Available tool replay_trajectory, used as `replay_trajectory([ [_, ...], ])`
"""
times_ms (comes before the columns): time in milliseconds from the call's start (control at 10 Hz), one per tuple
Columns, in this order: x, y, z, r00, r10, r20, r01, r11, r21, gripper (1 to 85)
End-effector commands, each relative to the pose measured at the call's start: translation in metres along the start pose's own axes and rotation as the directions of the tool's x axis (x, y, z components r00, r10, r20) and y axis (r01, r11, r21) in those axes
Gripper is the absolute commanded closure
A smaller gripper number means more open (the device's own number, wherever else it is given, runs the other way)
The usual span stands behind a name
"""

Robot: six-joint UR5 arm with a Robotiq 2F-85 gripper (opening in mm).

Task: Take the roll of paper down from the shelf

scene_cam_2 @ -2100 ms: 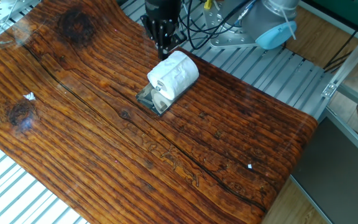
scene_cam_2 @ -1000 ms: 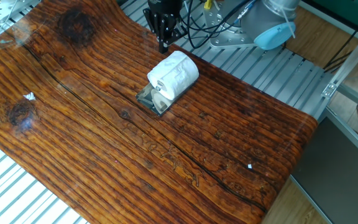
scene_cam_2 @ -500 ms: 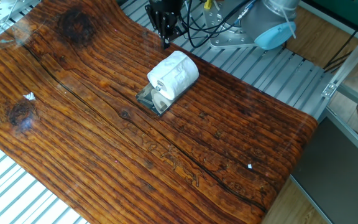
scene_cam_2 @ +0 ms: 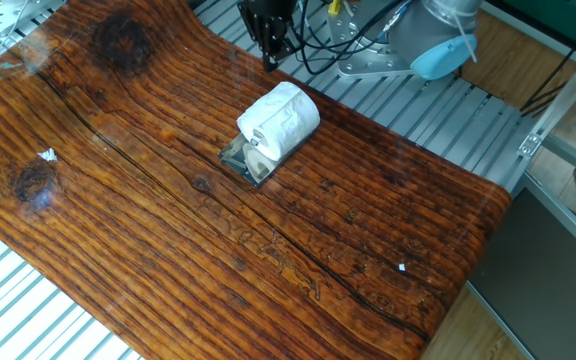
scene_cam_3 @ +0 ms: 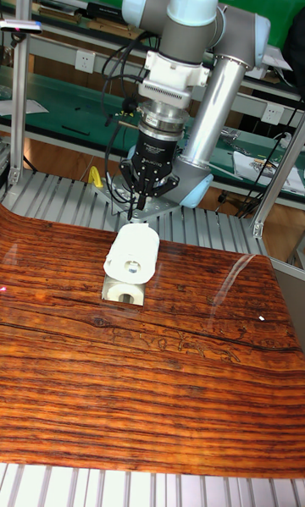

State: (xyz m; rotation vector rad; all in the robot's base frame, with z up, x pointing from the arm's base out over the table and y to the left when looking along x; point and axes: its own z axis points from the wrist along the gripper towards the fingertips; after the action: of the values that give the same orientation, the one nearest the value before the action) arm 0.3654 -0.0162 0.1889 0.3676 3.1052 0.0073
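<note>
The white roll of paper (scene_cam_2: 279,122) lies on its side on the small dark shelf (scene_cam_2: 243,162), which stands on the wooden table top; its core hole faces the front left. In the tall fixed view the roll of paper (scene_cam_3: 134,255) rests on the shelf (scene_cam_3: 124,292), core hole facing the camera. My black gripper (scene_cam_2: 271,62) hangs above and behind the roll, clear of it, with the fingers together and nothing between them. From the front the gripper (scene_cam_3: 134,209) points straight down just above the roll's back end.
The glossy wooden table top (scene_cam_2: 168,240) lies over a slatted aluminium bed (scene_cam_2: 438,100). Black cables (scene_cam_2: 318,40) and the arm's pale blue base (scene_cam_2: 438,55) sit behind the roll. A metal frame post (scene_cam_3: 17,75) stands at the left.
The gripper has risen and drawn back from just behind the roll, still shut. The roll and shelf have not moved.
</note>
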Motion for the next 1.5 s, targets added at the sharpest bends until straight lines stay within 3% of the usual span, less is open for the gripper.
replay_trajectory([
  [0, 0.006, 0.002, -0.001, 1.0, -0.012, -0.023, 0.012, 1.0, -0.007, 84.7],
  [100, 0.003, 0.004, -0.001, 0.998, -0.054, -0.012, 0.054, 0.998, -0.016, 77.0],
  [300, 0.006, 0.006, -0.001, 0.992, -0.123, -0.021, 0.122, 0.992, -0.027, 53.3],
  [500, 0.015, 0.003, 0.01, 0.979, -0.183, -0.086, 0.18, 0.983, -0.04, 36.7],
  [600, 0.015, 0.004, 0.017, 0.973, -0.215, -0.087, 0.21, 0.976, -0.062, 24.7],
  [700, 0.018, 0.005, 0.019, 0.968, -0.232, -0.094, 0.226, 0.971, -0.074, 18.0],
  [900, 0.027, 0.006, 0.024, 0.957, -0.255, -0.135, 0.246, 0.966, -0.083, 12.0],
  [1400, 0.024, 0.015, 0.042, 0.954, -0.272, -0.125, 0.26, 0.96, -0.105, 7.0],
])
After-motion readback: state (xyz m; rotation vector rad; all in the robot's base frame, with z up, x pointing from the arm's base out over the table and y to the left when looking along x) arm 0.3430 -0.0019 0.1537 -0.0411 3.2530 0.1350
